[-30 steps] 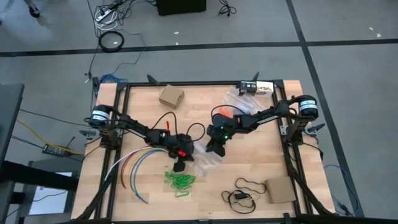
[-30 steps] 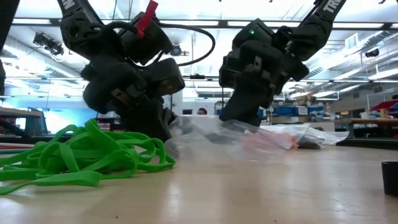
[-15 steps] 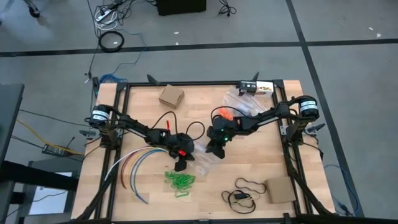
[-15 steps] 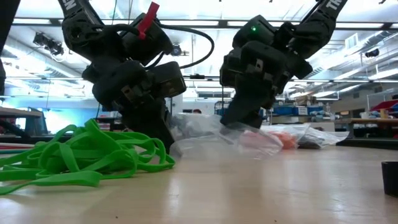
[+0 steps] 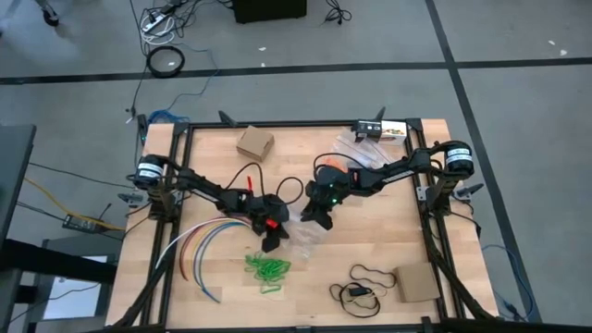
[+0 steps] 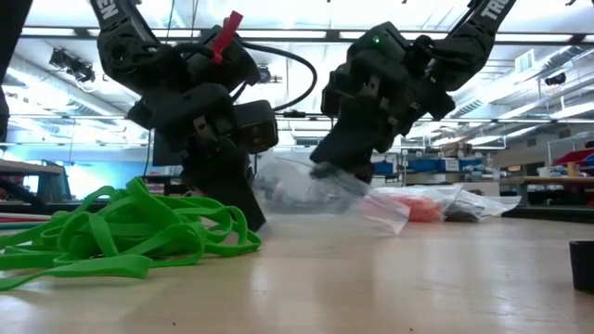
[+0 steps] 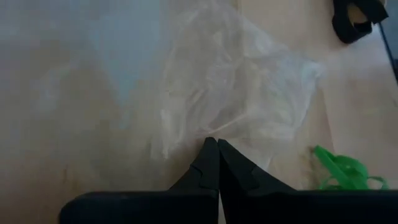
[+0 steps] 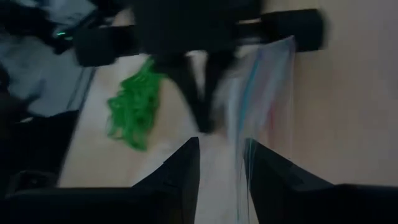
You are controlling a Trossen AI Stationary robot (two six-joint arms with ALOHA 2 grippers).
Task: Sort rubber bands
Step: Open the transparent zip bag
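Wooden worktop [image 5: 388, 231], and on its left part lie some long curved coloured cables [image 5: 199, 242]. Near them, close to the front edge, sits the heap of green rubber bands [image 5: 266, 269]; in the low view the same heap fills the left foreground. Just behind this heap the left pincer [image 5: 268, 244] stands tip-down on the wood, clenched, with its two fingers pressed together on the edge of a clear plastic bag [image 5: 305, 236]. This bag lies crumpled in the middle of the worktop, between the two arms. The right pincer [image 5: 317, 215] comes from the right side and reaches the other end of the same bag, its fingers a little apart with the film between them; in the low view that end is lifted off the surface. Further back, beside the right arm, there is a heap of orange rubber bands [image 5: 333, 168], which appears to sit in another clear bag [image 6: 436, 206].
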